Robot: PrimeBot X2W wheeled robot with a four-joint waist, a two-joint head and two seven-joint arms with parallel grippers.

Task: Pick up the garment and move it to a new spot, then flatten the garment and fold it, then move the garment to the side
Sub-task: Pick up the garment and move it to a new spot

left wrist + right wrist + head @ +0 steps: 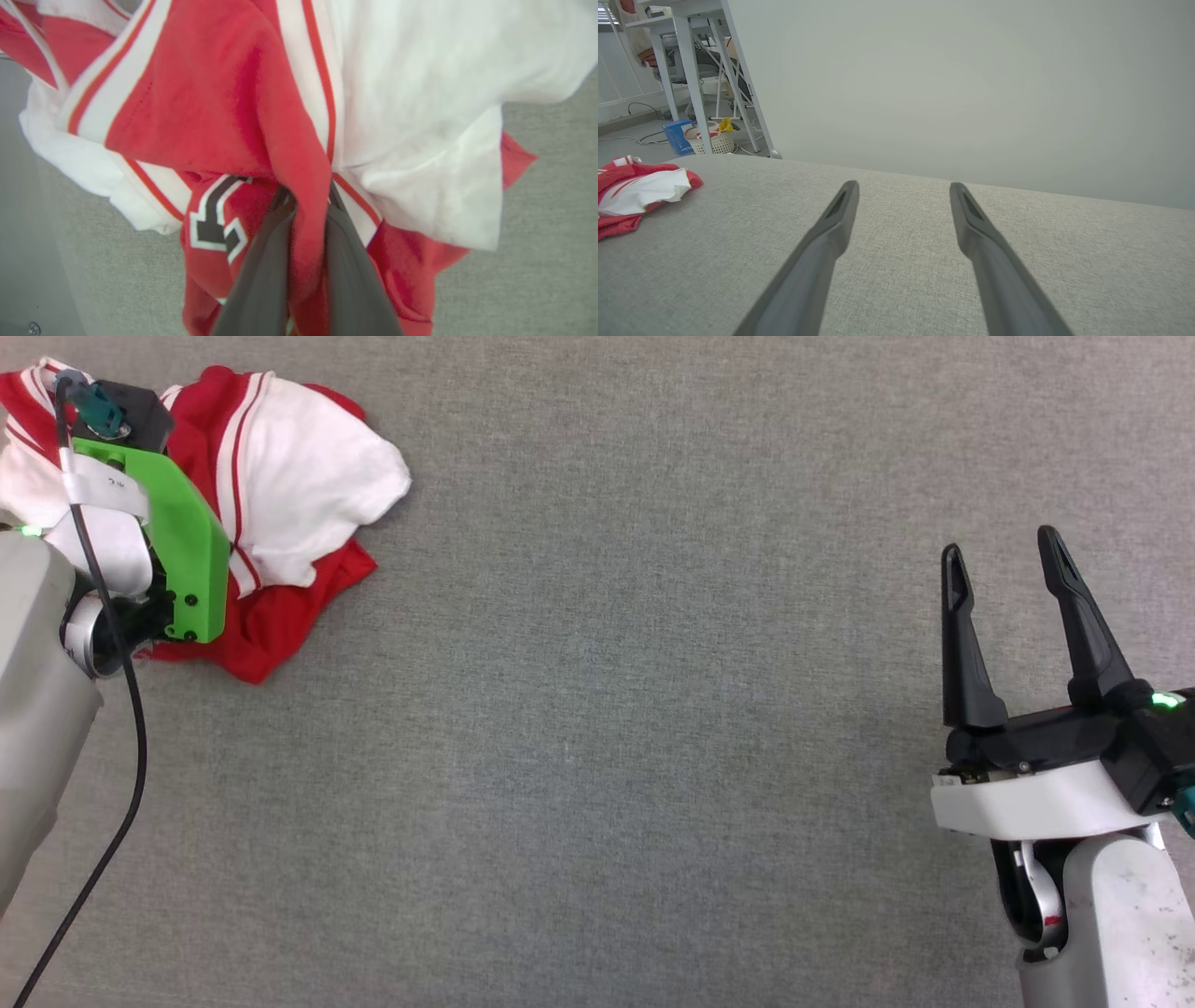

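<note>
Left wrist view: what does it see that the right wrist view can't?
Left wrist view: the left end effector pinching a red fold of the shirt, beside dark lettering. Right wrist view: the right end effector open, plus a white basket and a blue box. Both: the shirt and the grey surface.

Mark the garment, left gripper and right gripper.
garment (pixel 308 476), head view, on its white sleeve.
left gripper (pixel 309 198), left wrist view, midway between the fingertips, where a red fold is pinched.
right gripper (pixel 999 546), head view, midway between the open fingertips.
</note>
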